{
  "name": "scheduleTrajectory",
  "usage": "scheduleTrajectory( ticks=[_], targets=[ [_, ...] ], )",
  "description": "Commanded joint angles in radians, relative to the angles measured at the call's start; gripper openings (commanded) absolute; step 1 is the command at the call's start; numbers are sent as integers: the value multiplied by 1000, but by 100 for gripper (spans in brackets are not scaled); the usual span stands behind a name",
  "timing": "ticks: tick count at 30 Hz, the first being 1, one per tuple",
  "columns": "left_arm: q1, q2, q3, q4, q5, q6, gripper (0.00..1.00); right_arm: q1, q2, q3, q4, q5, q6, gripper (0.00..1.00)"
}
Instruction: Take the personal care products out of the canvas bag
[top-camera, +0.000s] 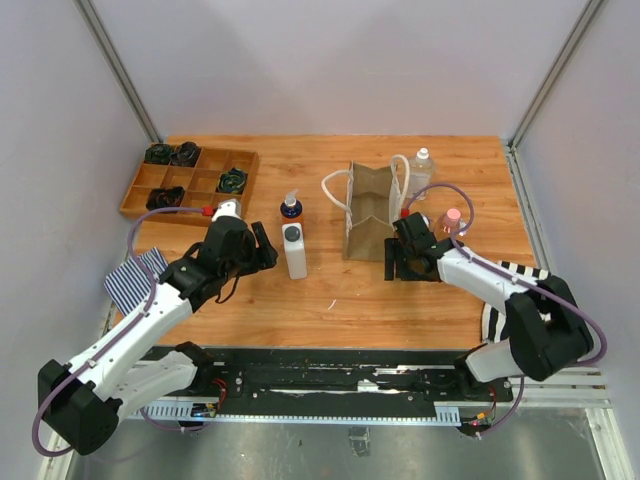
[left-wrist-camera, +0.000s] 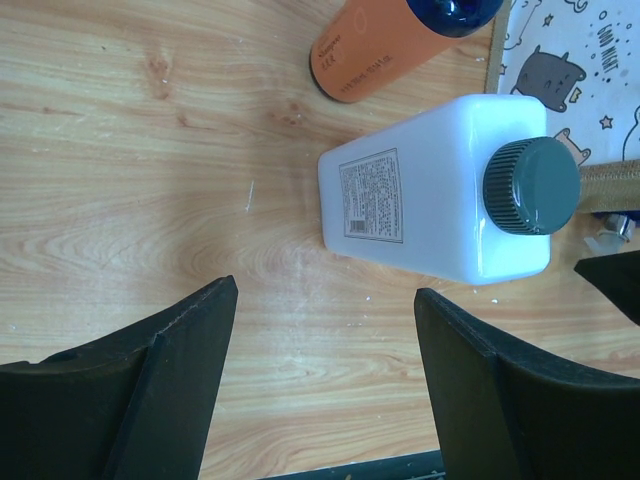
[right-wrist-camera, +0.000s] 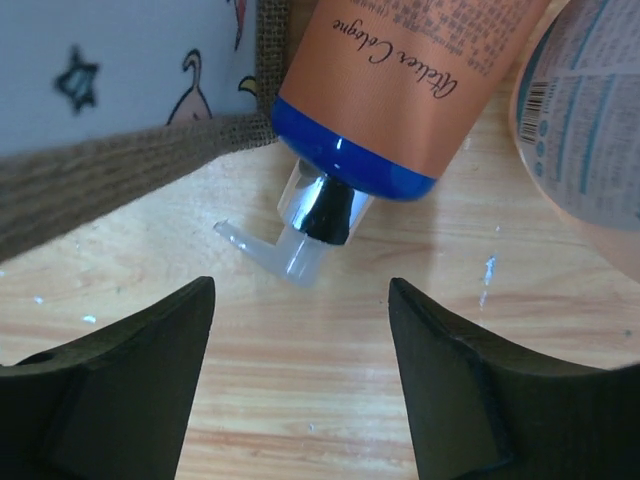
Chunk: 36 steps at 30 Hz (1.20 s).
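The canvas bag (top-camera: 370, 210) stands upright mid-table; its fabric edge (right-wrist-camera: 110, 170) shows in the right wrist view. Left of it stand a white bottle (top-camera: 295, 250) (left-wrist-camera: 430, 190) and a blue-and-orange bottle (top-camera: 291, 207) (left-wrist-camera: 390, 40). My left gripper (top-camera: 262, 247) (left-wrist-camera: 325, 290) is open just short of the white bottle, with only bare wood between its jaws. My right gripper (top-camera: 408, 262) (right-wrist-camera: 300, 290) is open beside the bag's right corner. A second orange bottle (right-wrist-camera: 400, 80) points its clear pump at it, untouched. A pink-capped bottle (top-camera: 453, 220) (right-wrist-camera: 590, 130) and a white-capped bottle (top-camera: 421, 165) stand to the right.
A wooden tray (top-camera: 150, 200) with black coiled items sits at the back left. Striped cloths lie at the left edge (top-camera: 135, 280) and the right edge (top-camera: 510, 290). Grey walls close in the table on three sides.
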Motion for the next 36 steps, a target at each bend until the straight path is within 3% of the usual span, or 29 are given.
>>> scheduleTrajectory(
  ticks=[1,6,13,18,25,30,36],
  targets=[
    [-6,-23,-4,-3,-5,1,76,11,61,14,72,25,49,68],
    [-6,-32,9,-13,-16,7,76,10,119,44,91,43,63,54],
    [-6,-33,3,-12,-16,8,77,10,99,54,75,85,50,13],
    [-6,-37,3,-15,-15,6,76,58,-71,83,-81,97,36,7],
    [-6,-27,-11,17,8,-5,76,87,-364,140,-265,121,19,9],
    [-7,1,-22,54,46,-21,76,86,-294,128,-246,112,-34,52],
    [-6,-9,-24,36,28,-20,75,86,-41,190,-220,63,-20,67]
  ],
)
